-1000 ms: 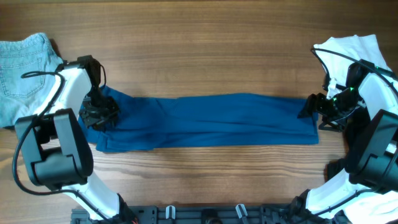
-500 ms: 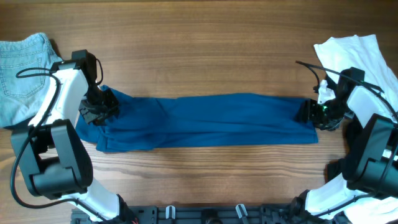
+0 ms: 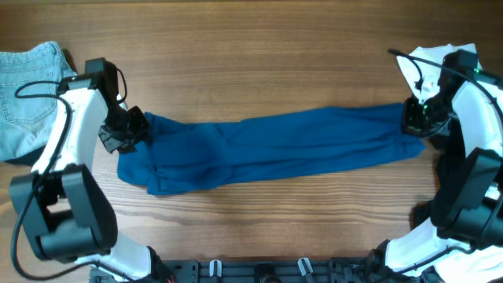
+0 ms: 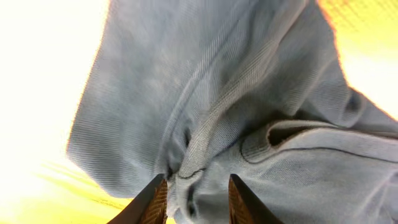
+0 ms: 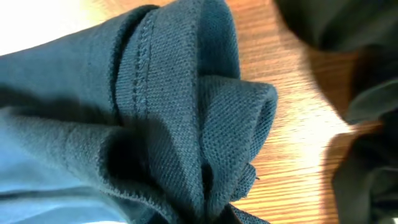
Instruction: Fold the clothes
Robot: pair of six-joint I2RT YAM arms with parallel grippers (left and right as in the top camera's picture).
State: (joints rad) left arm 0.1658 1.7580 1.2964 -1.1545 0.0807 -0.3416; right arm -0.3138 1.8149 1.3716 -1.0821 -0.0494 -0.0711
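Observation:
The deep-blue T-shirt (image 3: 267,149) lies across the table as a long, narrow band, slanting up toward the right. My left gripper (image 3: 130,130) is partly open over its left end. In the left wrist view the two fingertips (image 4: 155,199) of the left gripper (image 4: 194,198) stand apart over the shirt, with nothing pinched between them. My right gripper (image 3: 413,122) is shut on the right end. In the right wrist view the hemmed, folded edge of the shirt (image 5: 186,106) fills the frame and hides the jaws of the right gripper (image 5: 221,214) almost entirely.
A pale-blue denim piece (image 3: 27,90) lies at the far left, behind the left arm. A white garment (image 3: 440,59) lies at the far right, partly under the right arm. Bare wooden tabletop (image 3: 251,55) runs behind and in front of the shirt.
The right gripper has closed on the shirt's right end and carried it toward the far side, so the band now slants. The left gripper has shifted slightly farther back without the shirt's left end, which has slid right.

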